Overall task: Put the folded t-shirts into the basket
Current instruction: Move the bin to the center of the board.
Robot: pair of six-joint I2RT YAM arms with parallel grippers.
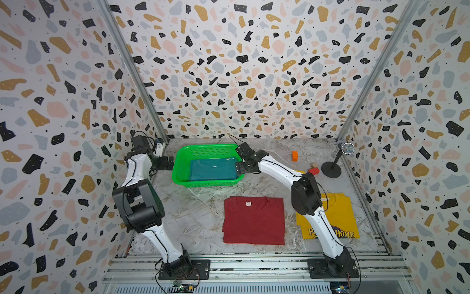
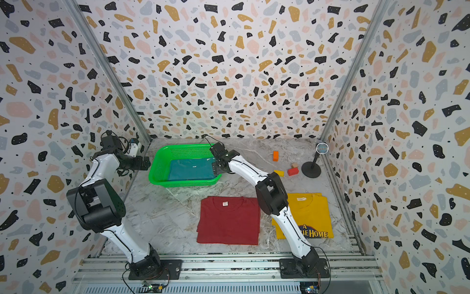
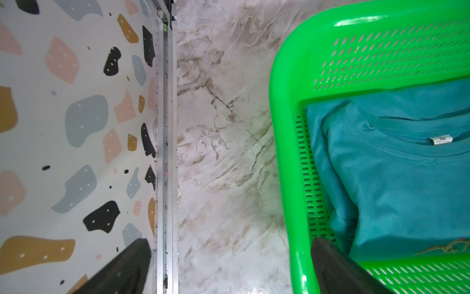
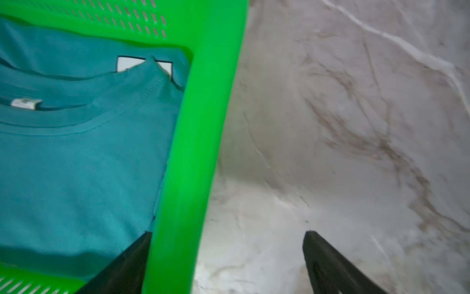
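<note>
Marble tabletop (image 1: 193, 216), terrazzo walls (image 1: 241, 63); L gripper (image 3: 230, 241) & R gripper (image 4: 228, 233), jaws wide apart.

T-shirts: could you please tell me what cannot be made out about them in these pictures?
- yellow t-shirt: print partly hidden by the right arm in both top views.
- teal t-shirt: print cut off by the left wrist view's edge.
- Its neck label: lettering too small to read, any view.

The teal t-shirt (image 2: 193, 169) lies in the green basket (image 2: 158, 163).
</note>
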